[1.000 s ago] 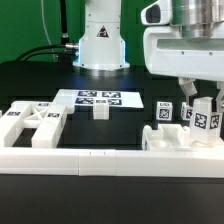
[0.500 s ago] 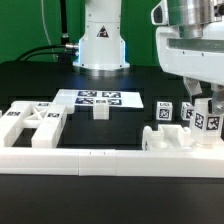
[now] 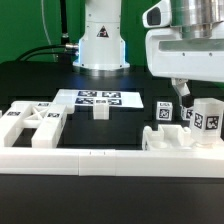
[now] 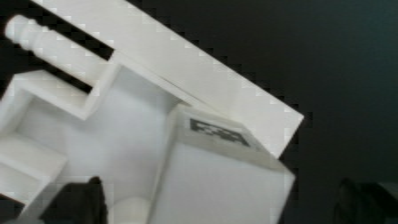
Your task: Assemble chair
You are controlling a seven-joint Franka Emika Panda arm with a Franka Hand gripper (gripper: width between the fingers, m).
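Note:
The chair is in loose white parts. A tagged post stands upright on the slab assembly at the exterior view's right. My gripper hangs just over that post, open, with one dark finger showing beside the post's top. In the wrist view the post and its tag fill the space between my fingers, with a gap on each side; the gripper holds nothing. Two small tagged blocks stand behind the slab. A framed panel lies at the left.
The marker board lies at the table's middle back, with a small white block in front of it. A long low white rail runs along the front. The robot's base stands behind the board.
My jaws have gone from shut on the tagged post to wide open, letting it go. The post stays upright on the slab, and the hand has stayed at about the same height.

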